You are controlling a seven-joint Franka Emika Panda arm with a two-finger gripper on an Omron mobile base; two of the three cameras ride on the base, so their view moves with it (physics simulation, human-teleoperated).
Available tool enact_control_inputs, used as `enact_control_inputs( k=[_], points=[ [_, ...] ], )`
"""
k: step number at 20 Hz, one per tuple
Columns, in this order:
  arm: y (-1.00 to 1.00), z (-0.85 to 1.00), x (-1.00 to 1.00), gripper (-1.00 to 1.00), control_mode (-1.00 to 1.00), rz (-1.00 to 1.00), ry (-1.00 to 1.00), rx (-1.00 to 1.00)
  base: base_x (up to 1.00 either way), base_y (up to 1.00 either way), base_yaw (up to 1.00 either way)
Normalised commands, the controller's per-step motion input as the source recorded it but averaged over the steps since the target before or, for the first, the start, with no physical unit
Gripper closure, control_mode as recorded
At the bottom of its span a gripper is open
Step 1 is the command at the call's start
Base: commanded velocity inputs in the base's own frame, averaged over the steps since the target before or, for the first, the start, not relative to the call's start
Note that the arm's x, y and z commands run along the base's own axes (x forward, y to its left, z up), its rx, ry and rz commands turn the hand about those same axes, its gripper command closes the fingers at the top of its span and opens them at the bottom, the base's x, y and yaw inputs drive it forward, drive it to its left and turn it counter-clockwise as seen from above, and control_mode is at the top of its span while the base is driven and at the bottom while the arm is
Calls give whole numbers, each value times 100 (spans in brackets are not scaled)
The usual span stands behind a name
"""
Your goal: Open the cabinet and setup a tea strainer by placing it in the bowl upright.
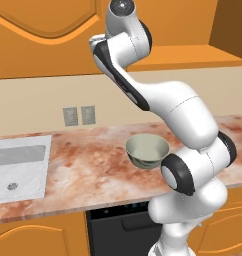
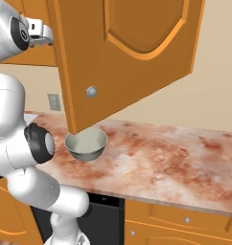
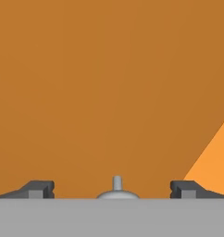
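The gripper (image 3: pixel 112 190) is standing wide, holding nothing — its two dark fingertips (image 3: pixel 40 189) are flanking a small silver knob (image 3: pixel 117 189) on an orange panel of the cabinet (image 3: pixel 95 92). In the right base view one cabinet door (image 2: pixel 132 52) is hanging swung open over the counter (image 2: pixel 161 153). The bowl (image 2: pixel 86 143) is sitting upright on the marble counter just below that door's lower corner — near the arm's elbow, with the sink (image 1: pixel 18 167) well apart to its left.
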Motion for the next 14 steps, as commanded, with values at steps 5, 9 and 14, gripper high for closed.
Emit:
enact_control_inputs(
  k=[5, 9, 14],
  points=[
    [0, 0, 0, 100, -100, 0, 0, 0, 0, 0, 0],
    [0, 0, 0, 100, -100, 0, 0, 0, 0, 0, 0],
    [0, 0, 0, 100, -100, 0, 0, 0, 0, 0, 0]
  ],
)
